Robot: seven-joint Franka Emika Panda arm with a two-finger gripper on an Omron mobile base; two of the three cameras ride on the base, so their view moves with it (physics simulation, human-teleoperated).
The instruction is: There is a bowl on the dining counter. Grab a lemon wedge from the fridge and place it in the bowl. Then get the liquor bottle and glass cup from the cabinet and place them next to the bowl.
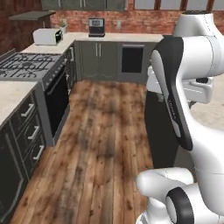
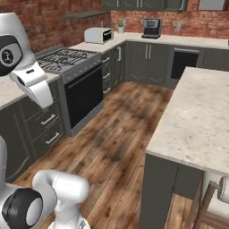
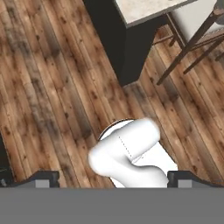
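The end effector [image 3: 113, 178] looks down at the wooden floor [image 3: 52, 87], its fingers spread wide and holding nothing. Just beyond it stands a corner of the dining worktop [image 2: 197, 116], with a wooden stool [image 3: 192, 39] beside it. Farther off are the stove [image 1: 26, 65], then the toaster [image 2: 98, 35] and the coffee machine [image 1: 96, 27] by the brick wall. I think the base should first drive toward the fridge, keeping the arm tucked and away from the worktop edge. I cannot see bowl, fridge or lemon here.
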